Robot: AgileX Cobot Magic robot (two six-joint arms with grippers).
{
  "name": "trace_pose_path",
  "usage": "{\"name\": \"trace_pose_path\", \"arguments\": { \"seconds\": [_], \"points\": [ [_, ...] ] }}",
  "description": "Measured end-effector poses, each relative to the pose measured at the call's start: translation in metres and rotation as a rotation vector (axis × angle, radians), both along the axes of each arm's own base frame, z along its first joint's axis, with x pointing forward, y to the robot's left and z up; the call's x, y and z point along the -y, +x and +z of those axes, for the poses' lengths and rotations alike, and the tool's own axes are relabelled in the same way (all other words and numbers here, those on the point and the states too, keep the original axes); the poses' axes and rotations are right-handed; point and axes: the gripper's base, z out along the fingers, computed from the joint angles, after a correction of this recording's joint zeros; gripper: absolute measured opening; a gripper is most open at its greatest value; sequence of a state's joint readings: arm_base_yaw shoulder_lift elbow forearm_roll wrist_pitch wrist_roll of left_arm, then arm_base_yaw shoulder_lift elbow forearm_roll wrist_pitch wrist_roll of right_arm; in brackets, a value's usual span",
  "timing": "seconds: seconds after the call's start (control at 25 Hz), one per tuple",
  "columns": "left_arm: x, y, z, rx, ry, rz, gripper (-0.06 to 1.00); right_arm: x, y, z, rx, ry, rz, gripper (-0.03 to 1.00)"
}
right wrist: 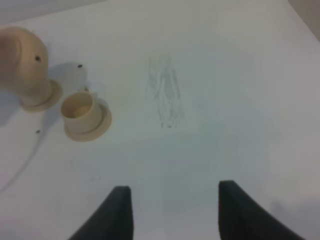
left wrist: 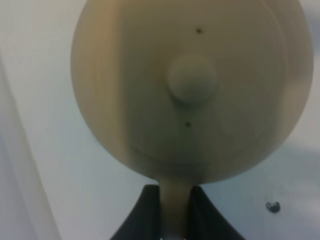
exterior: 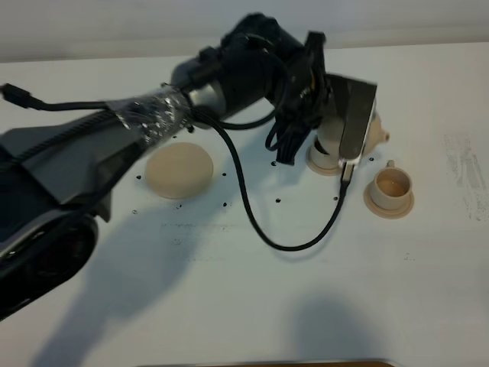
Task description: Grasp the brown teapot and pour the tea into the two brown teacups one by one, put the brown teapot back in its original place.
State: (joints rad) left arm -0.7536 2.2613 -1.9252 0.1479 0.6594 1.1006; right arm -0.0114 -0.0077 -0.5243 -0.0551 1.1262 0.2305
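Observation:
The brown teapot (left wrist: pixel 192 80) fills the left wrist view, lid knob toward the camera. My left gripper (left wrist: pixel 174 200) is shut on its loop handle. In the high view the left gripper (exterior: pixel 353 130) holds the teapot (exterior: pixel 377 133), tilted, over one brown teacup (exterior: pixel 326 147) on its small saucer; most of the pot is hidden behind the gripper. The other teacup (exterior: pixel 391 185) stands on its saucer just to the right, apart from the pot. The wide flat saucer (exterior: pixel 179 170), the original place, lies bare to the left. My right gripper (right wrist: pixel 175 215) is open, well away from the teapot (right wrist: pixel 21 57) and the teacup (right wrist: pixel 80 111).
The left arm (exterior: pixel 137 130) stretches across the white table (exterior: pixel 244 306) from the left, and its black cable (exterior: pixel 263 229) loops down over the tabletop in front of the cups. Faint scuff marks (exterior: pixel 466 172) show near the right edge.

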Motion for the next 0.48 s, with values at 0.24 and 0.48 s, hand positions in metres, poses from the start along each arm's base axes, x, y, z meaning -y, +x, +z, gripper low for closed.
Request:
{"name": "trace_pose_path", "arguments": {
  "seconds": [0.24, 0.48],
  "points": [
    [0.009, -0.002, -0.006, 0.04, 0.013, -0.082, 0.08, 0.0, 0.0, 0.0, 0.0, 0.0, 0.0, 0.41],
    [0.018, -0.005, -0.005, 0.118, 0.051, -0.191, 0.08, 0.0, 0.0, 0.0, 0.0, 0.0, 0.0, 0.41]
  ]
}}
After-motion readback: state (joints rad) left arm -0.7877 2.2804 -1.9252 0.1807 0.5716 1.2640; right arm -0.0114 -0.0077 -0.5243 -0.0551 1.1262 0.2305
